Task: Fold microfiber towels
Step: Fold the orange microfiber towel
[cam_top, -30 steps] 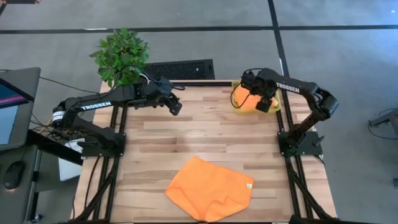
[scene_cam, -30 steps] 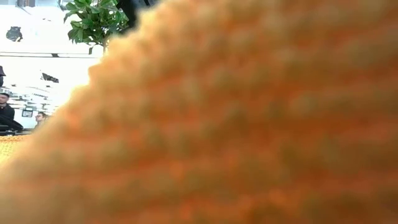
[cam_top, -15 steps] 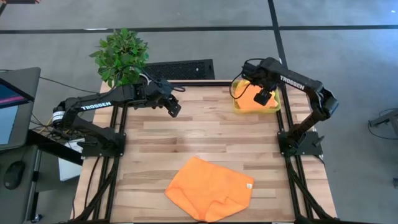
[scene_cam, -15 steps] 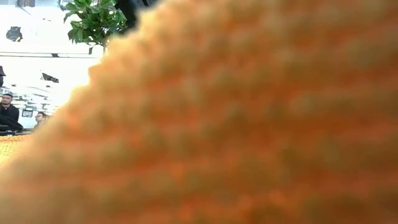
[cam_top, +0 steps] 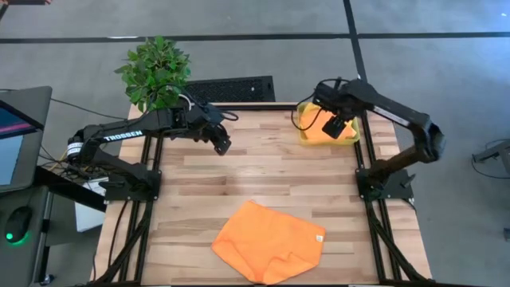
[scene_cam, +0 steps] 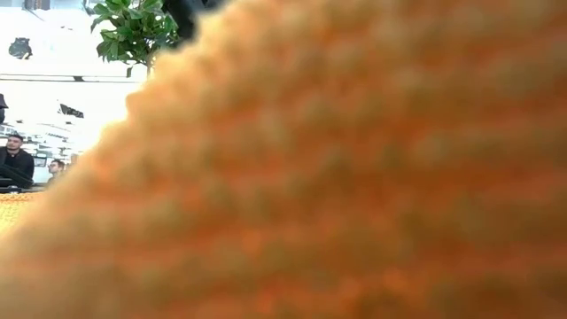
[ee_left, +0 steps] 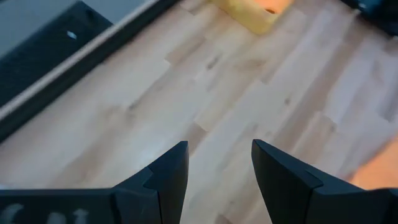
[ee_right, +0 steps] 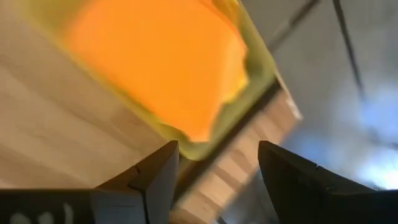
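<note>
I have the right gripper [cam_top: 338, 126] hanging over the yellow bin [cam_top: 307, 131] at the far right corner of the table [cam_top: 199, 175]. From its wrist camera, both fingers [ee_right: 157, 173] stand wide apart with nothing between them; they frame the bin's rim and touch nothing that I can see. An orange towel [ee_right: 155, 62] lies inside the bin, folded flat, filling most of it. Whether other towels lie under it I cannot tell.

Left gripper [cam_top: 221, 142] sits over the far left part of the table, near the plant [cam_top: 155, 72]. Its wrist camera shows the fingers [ee_left: 168, 171] parted, empty, above bare wood, clear of the surface. The bin's corner [ee_left: 252, 14] shows far off in that view, and an orange edge [ee_left: 379, 168] at the frame's side.

A second orange towel [cam_top: 269, 241] lies on the near edge of the table, roughly centred, well apart from both grippers. It is loosely spread, near edge buckled inward, a small white tag on the right side. It sits right against the low camera, so the cloth [scene_cam: 354, 177] fills nearly all of that view. A person [scene_cam: 12, 159] is seated in the room beyond, at the far left.
</note>
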Available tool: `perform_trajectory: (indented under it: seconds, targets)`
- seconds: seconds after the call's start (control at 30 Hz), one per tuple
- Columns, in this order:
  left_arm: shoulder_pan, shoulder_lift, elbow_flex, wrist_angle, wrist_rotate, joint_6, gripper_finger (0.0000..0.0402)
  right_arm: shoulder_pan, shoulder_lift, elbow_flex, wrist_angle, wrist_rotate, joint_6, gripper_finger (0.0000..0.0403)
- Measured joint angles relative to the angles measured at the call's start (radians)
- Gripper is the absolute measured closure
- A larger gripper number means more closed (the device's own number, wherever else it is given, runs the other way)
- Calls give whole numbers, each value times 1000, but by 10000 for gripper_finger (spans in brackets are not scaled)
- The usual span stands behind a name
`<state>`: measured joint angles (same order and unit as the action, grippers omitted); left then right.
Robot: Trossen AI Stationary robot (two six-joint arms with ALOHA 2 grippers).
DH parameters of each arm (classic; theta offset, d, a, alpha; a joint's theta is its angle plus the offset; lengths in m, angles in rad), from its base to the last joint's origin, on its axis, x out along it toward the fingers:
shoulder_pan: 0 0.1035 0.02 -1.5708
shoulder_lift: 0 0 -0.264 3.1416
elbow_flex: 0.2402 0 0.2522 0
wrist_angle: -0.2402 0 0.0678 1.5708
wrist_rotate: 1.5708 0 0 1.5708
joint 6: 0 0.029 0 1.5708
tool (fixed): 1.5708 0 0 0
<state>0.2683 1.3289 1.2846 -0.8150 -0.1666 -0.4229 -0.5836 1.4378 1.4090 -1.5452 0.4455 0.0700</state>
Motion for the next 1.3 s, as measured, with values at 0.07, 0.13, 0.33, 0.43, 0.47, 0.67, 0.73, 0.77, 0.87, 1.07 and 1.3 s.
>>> perform_trajectory:
  seconds: [0.07,0.13,0.33,0.43,0.47,0.67,0.73,0.77,0.87,1.07,1.3]
  targets:
    - [-3,0,0,0,32,-2,233,55,-54,0,25,-48,44,159]
    - [-11,4,0,1,52,2,233,123,-105,0,73,-96,86,159]
    - [-58,53,1,20,146,38,233,348,-197,0,257,-231,115,159]
    - [-93,95,0,36,182,39,233,455,-209,1,316,-275,116,159]
    - [-107,112,0,29,190,43,233,485,-214,0,324,-284,116,159]
    - [-231,240,0,24,235,52,233,634,-229,0,349,-299,106,159]
    - [-268,287,0,31,267,47,233,665,-239,0,349,-298,106,159]
    - [-285,316,0,33,286,40,233,677,-244,0,353,-298,106,159]
    - [-333,397,0,99,334,-3,233,710,-249,0,353,-298,108,159]
    - [-427,530,0,295,423,-35,233,758,-257,0,352,-297,108,159]
    - [-477,580,1,370,433,-49,233,783,-257,0,357,-295,146,159]
